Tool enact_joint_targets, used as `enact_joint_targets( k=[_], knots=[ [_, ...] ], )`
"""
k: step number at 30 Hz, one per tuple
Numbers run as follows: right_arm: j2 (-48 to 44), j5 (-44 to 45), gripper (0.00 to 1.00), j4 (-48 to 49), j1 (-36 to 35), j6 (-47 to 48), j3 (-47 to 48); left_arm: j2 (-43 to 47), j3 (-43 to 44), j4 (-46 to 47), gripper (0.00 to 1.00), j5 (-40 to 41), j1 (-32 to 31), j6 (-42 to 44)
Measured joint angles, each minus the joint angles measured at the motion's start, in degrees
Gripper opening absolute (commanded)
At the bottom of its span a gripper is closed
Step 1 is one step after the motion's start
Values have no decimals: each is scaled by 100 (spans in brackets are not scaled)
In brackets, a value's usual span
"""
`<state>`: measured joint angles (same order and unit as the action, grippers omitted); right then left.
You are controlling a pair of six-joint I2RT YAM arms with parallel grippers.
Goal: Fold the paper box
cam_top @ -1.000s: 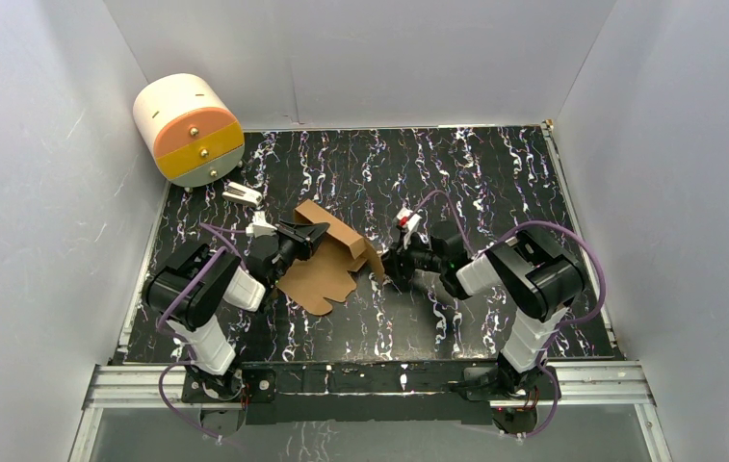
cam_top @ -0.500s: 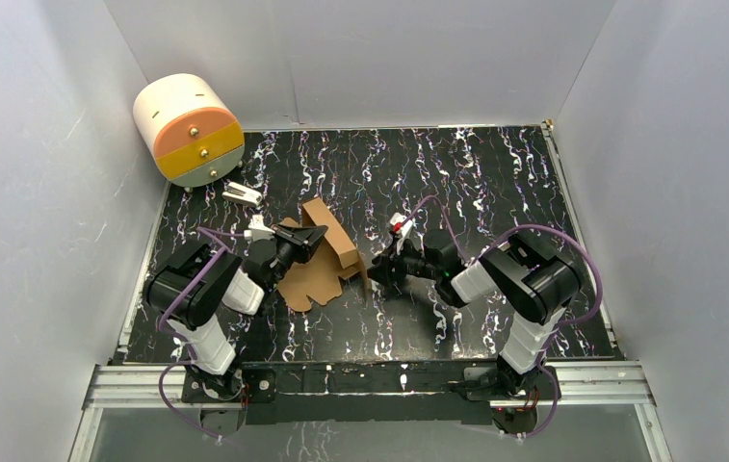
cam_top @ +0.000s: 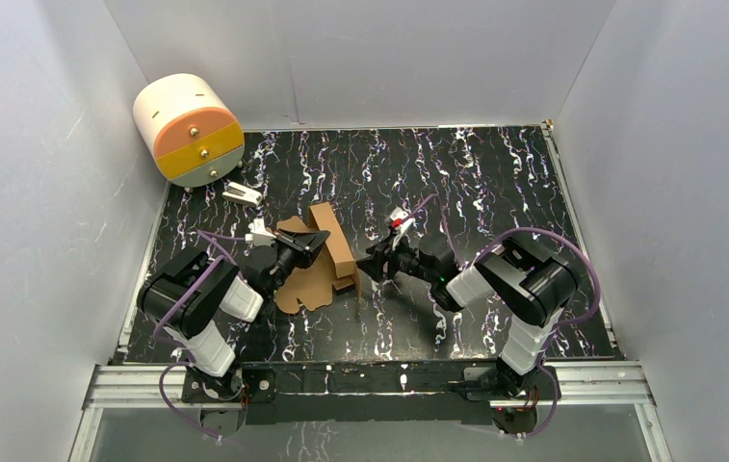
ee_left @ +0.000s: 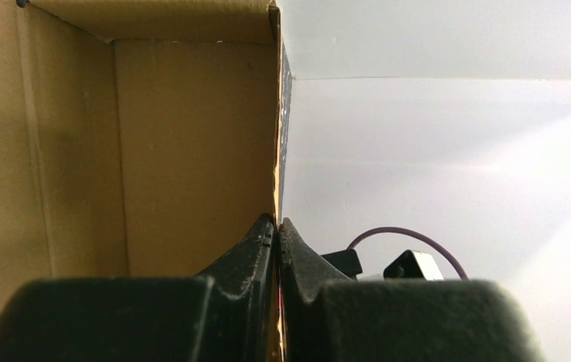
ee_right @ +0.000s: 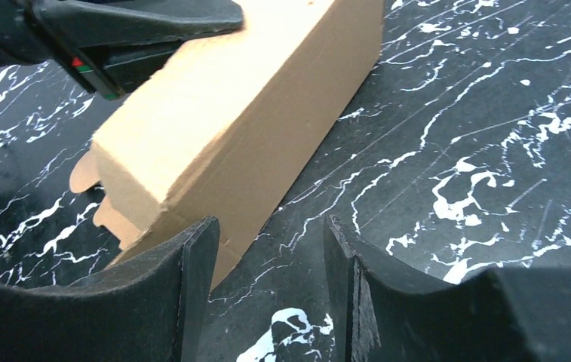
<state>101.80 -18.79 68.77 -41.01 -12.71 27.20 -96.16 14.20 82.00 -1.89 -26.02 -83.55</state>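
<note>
One plain brown cardboard box (cam_top: 333,248), matte and creased, sits mid-tabletop (cam_top: 495,173), its long wall now steeper and its sheet narrower than a second ago. The left gripper (cam_top: 318,237) pinches a thin wall edge. The right gripper (cam_top: 366,269), fingers apart, seems to touch its side. A glossy cylindrical drawer unit (cam_top: 187,128) stands far left.

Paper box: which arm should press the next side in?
Right, probably. The right gripper is open and free, with the side of the paper box just ahead of its fingers. The left gripper is shut on a panel edge, anchoring it.
</note>
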Motion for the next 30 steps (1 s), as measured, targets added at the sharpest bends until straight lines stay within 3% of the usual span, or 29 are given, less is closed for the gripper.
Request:
enact_joint_targets(
  k=[4,9,19,24,30],
  knots=[
    [-181,343,63,-258,-4,114,-70,70,-46,-2,5,7,-2,66],
    [-1047,708,62,-1397,-9,243,-177,70,-59,-4,6,15,-4,118],
    [-2852,1539,64,-5440,-619,-400,1084,70,-79,7,7,37,-4,280],
    [-2767,1788,63,-6725,-1051,-732,1952,70,-109,26,8,46,-4,304],
    [-1996,2378,58,-7794,-1572,-942,2675,68,-109,26,10,50,-4,315]
  ],
)
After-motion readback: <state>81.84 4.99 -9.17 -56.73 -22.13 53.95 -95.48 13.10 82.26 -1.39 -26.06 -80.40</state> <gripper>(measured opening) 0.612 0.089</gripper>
